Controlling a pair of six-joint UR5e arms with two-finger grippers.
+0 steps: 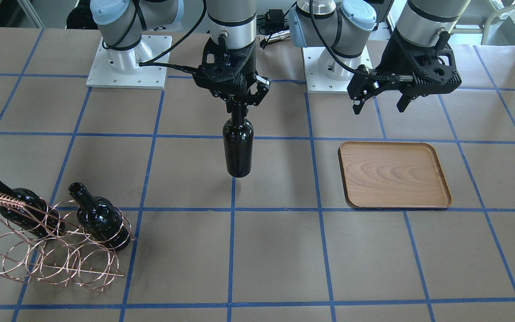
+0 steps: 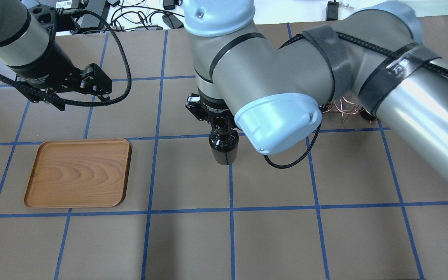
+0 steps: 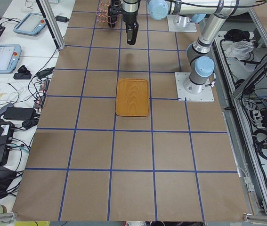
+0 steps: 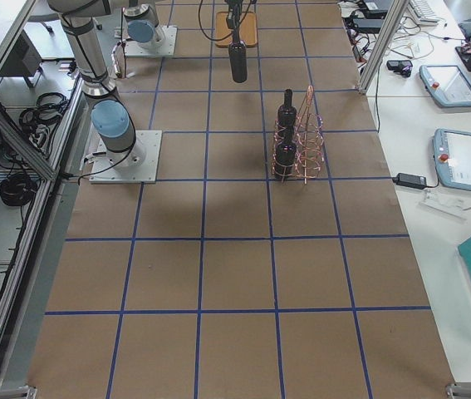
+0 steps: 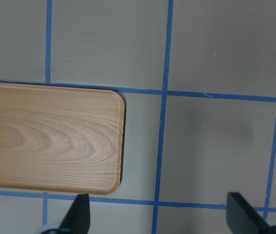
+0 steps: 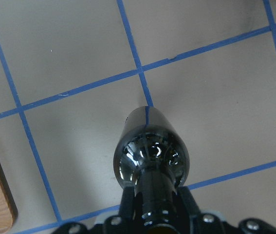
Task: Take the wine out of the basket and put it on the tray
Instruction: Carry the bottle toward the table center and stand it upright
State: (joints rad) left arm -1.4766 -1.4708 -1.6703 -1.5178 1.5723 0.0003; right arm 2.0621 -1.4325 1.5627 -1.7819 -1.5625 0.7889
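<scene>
- Starting at the copper wire basket [image 1: 56, 250], two glossy dark bottles [image 1: 101, 221] rest tilted in its rings.
- Mid-table, my right gripper [image 1: 239, 105] is clamped on the wine bottle [image 1: 238, 150] by its slim neck; it hangs upright, off the table.
- I'd carry it level to the flat, low-rimmed wooden tray [image 1: 394, 174] and lower it gently, since the glass is slick.
- My left gripper [image 1: 379, 106] hovers with its fingers apart, empty.

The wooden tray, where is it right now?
In the overhead view the tray lies empty on the table's left side, near the open left gripper and well apart from the bottle that the right gripper holds by its neck.
</scene>
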